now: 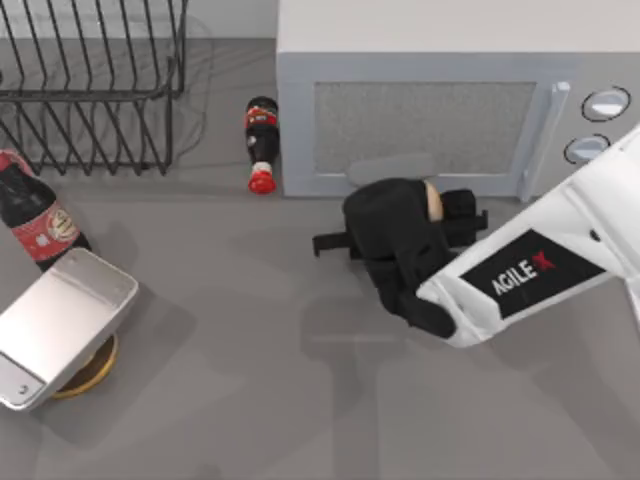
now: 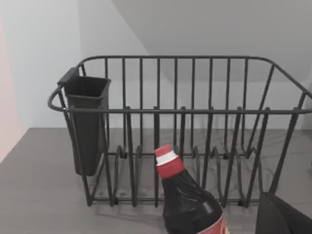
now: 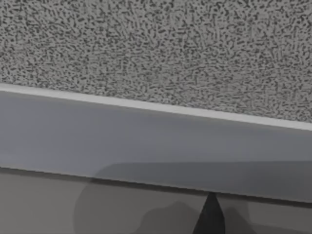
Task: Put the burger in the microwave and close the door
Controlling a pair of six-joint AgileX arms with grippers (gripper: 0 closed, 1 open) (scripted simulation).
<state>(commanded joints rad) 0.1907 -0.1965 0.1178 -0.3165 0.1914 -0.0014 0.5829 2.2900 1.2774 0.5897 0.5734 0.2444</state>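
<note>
Right gripper (image 1: 425, 215) just before microwave (image 1: 440, 60), jaws pinching burger (image 1: 433, 203); door (image 1: 425, 125) shut, blocking insertion step; next: open door by handle (image 1: 537, 140); left arm parked well left.

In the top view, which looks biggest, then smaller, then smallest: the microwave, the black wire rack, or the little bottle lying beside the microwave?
1. microwave
2. black wire rack, though the picture's edge cuts it off
3. little bottle
</note>
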